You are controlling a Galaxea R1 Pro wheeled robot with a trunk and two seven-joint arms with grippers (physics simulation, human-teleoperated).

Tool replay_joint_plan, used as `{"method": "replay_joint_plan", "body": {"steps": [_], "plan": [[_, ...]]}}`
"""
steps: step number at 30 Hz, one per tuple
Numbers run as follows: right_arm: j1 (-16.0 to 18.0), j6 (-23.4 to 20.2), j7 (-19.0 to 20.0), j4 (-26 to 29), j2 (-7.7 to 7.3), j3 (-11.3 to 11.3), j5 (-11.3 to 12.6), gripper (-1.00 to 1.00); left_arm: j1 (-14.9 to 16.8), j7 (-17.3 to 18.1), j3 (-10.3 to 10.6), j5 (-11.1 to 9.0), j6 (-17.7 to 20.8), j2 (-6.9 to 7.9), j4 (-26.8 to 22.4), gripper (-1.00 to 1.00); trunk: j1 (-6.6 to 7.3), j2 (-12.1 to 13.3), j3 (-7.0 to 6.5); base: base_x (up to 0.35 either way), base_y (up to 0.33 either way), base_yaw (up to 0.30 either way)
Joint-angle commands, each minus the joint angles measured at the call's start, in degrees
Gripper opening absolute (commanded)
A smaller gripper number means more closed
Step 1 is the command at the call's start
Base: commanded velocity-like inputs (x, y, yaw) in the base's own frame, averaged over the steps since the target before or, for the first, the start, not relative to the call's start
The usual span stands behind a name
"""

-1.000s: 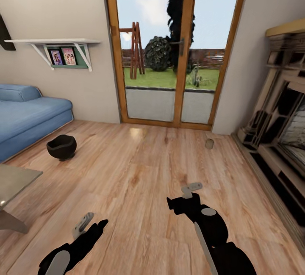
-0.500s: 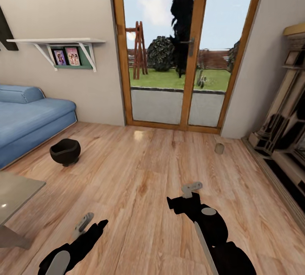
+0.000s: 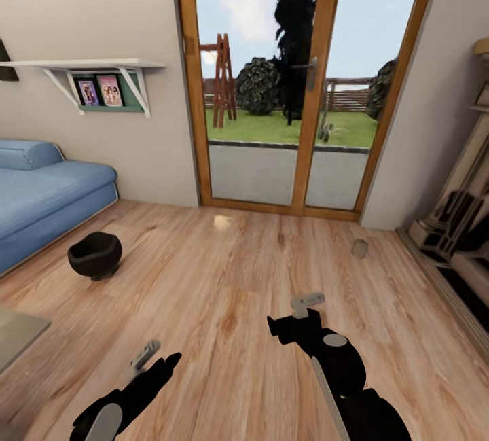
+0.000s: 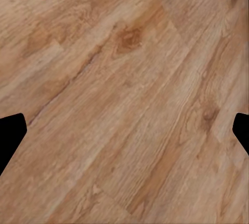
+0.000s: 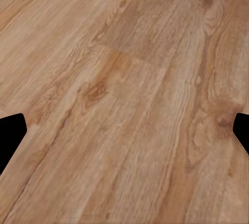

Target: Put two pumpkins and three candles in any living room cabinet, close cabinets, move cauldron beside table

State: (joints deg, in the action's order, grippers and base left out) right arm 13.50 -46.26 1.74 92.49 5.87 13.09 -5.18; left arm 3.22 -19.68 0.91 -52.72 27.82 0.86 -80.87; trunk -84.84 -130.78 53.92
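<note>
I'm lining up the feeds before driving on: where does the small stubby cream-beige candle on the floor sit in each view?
Head view: the small stubby cream-beige candle stands on the light-brown wooden plank floor, right of centre, near the wood-framed glass door.
Left wrist view: not in it; floor planks between the fingertips.
Right wrist view: not in it; floor planks again.
Shared landmark: the plank floor.

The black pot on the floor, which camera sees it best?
The head view. There the cauldron sits whole on the wooden floor, near the blue sofa, mouth up. The left wrist and right wrist views look down at bare floor planks between each claw's fingers, so they tell you nothing about the pot.
</note>
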Motion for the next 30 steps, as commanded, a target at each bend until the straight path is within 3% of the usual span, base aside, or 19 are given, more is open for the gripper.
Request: {"method": "replay_joint_plan", "body": {"steps": [1,7,10,12,14,18,20,24,30], "plan": [[0.10,-0.39,0.19,0.06,-0.02,0.03,-0.53,1.00,0.03,-0.16,0.19,-0.21,0.04,0.09,-0.12,1.00,-0.02,-0.02,0.06,0.326,0.043,0.000],[0.21,-0.42,0.19,0.06,-0.07,-0.05,-0.50,1.00,0.08,0.78,0.39,0.36,0.04,0.39,-0.13,1.00,-0.02,-0.02,0.06,0.310,0.122,0.000],[2.60,-0.41,0.23,0.06,-0.07,-2.09,-0.40,1.00,0.08,1.09,0.45,0.50,0.01,0.49,-0.04,1.00,-0.02,-0.02,0.06,0.269,0.226,0.000],[5.14,-0.91,0.30,0.06,-0.06,-4.67,-0.03,1.00,0.07,1.16,0.58,0.80,-0.03,0.49,0.00,1.00,-0.02,-0.02,0.06,0.262,0.239,0.000],[7.36,-2.85,0.31,0.06,0.11,-9.44,0.63,1.00,0.05,0.96,1.50,4.72,-0.39,0.49,0.08,1.00,-0.02,-0.02,0.06,0.260,0.244,0.000],[8.95,-4.59,0.31,0.06,0.26,-12.54,1.10,1.00,0.04,0.30,3.69,11.20,-0.74,-0.09,0.01,1.00,-0.02,-0.02,0.06,0.259,0.246,0.000],[9.41,-4.91,0.29,0.06,0.21,-13.11,1.16,1.00,-0.15,-0.04,4.76,12.84,-1.23,-0.12,-0.19,1.00,-0.02,-0.02,0.06,0.258,0.247,-0.003],[10.19,-5.11,0.28,0.06,0.12,-13.58,1.21,1.00,-1.55,-0.14,5.69,13.67,-5.31,0.02,-2.24,1.00,-0.02,-0.02,0.06,0.263,0.229,-0.097],[10.46,-5.16,0.28,0.06,0.05,-13.63,1.22,1.00,-2.09,0.15,6.02,13.93,-7.29,0.00,-2.64,1.00,-0.02,-0.02,0.06,0.319,0.066,-0.259]]}}
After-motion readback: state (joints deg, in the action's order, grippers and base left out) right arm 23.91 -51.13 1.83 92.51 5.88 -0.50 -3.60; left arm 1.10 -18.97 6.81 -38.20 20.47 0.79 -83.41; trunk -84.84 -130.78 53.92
